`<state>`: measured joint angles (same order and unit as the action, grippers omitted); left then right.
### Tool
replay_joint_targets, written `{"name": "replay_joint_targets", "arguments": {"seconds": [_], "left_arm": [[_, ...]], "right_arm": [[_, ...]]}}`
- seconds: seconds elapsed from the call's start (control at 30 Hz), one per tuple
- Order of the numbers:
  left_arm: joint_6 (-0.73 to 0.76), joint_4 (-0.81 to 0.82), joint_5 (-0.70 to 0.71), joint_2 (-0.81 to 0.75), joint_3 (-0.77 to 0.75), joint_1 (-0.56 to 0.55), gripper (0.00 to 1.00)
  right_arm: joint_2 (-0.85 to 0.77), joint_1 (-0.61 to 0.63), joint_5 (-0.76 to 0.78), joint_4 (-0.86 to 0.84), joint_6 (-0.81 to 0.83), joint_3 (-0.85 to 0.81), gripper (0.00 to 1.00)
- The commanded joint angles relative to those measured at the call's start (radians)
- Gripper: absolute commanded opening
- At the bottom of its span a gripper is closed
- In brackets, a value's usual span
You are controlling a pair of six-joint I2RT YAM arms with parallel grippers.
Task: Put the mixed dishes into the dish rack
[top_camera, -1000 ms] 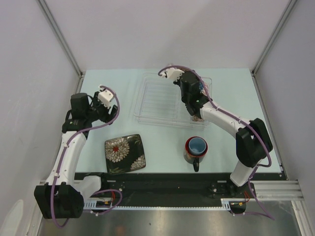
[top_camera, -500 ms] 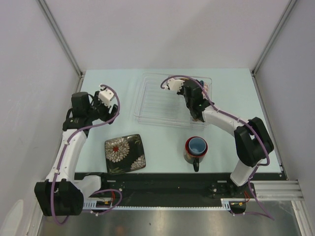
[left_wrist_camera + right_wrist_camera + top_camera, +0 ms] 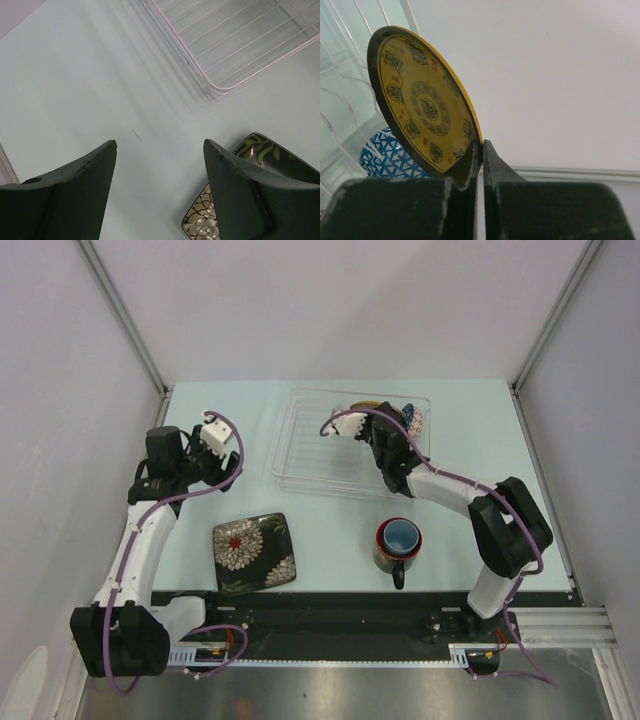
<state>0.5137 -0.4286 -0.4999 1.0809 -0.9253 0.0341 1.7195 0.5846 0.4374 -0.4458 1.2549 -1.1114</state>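
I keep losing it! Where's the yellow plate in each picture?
Top: yellow plate at the rack's far side.
Left wrist: not in it.
Right wrist: yellow plate upper left, its rim clamped in the right pincer.
Shared: the clear rack shows in all three.

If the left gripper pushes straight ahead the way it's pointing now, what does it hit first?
Most likely bare table: the open left gripper aims between the dish rack corner and the black floral plate, with neither squarely in line.
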Motion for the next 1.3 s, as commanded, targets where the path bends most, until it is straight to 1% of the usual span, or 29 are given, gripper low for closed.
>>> {"name": "replay_joint_targets", "arguments": {"seconds": [0.0,0.1,0.17,0.27,0.4,0.57,0.9,0.97,1.0,1.07,1.17,1.2,1.27], "left_arm": [[-0.012,0.031,-0.003,-0.001,-0.026,0.007,0.76],[-0.014,0.036,-0.003,-0.001,-0.023,0.007,0.76],[-0.015,0.039,-0.002,-0.003,-0.020,0.006,0.75],[-0.012,0.039,0.001,-0.004,-0.018,0.006,0.76],[-0.009,0.042,0.006,-0.006,-0.020,0.007,0.76],[-0.017,0.048,0.003,-0.004,-0.020,0.006,0.75],[-0.017,0.044,0.006,-0.003,-0.032,0.006,0.76],[-0.017,0.042,0.001,-0.003,-0.033,0.006,0.76],[-0.014,0.042,0.001,-0.006,-0.035,0.007,0.76],[-0.011,0.039,0.004,-0.004,-0.035,0.007,0.76],[-0.004,0.039,0.008,-0.004,-0.041,0.007,0.76],[-0.003,0.039,0.009,-0.003,-0.041,0.007,0.75],[-0.004,0.039,0.006,-0.003,-0.041,0.006,0.76]], "right_arm": [[0.026,0.003,-0.034,-0.181,0.127,0.010,0.00],[0.038,0.003,-0.035,-0.211,0.155,0.010,0.00],[0.040,0.000,-0.037,-0.200,0.158,0.010,0.00],[0.049,-0.005,-0.009,-0.215,0.172,0.012,0.00],[0.038,-0.009,-0.023,-0.127,0.133,0.012,0.00],[0.045,-0.020,-0.040,-0.058,0.031,0.015,0.00],[0.124,-0.017,-0.054,-0.067,-0.066,0.018,0.00],[0.137,-0.012,-0.039,-0.088,-0.083,0.018,0.04],[0.147,-0.005,-0.034,-0.094,-0.094,0.018,0.10],[0.150,-0.002,-0.017,-0.114,-0.101,0.018,0.11],[0.157,0.001,-0.006,-0.120,-0.117,0.018,0.17],[0.154,0.001,-0.005,-0.120,-0.121,0.016,0.22],[0.147,0.003,0.006,-0.120,-0.144,0.018,0.27]]}}
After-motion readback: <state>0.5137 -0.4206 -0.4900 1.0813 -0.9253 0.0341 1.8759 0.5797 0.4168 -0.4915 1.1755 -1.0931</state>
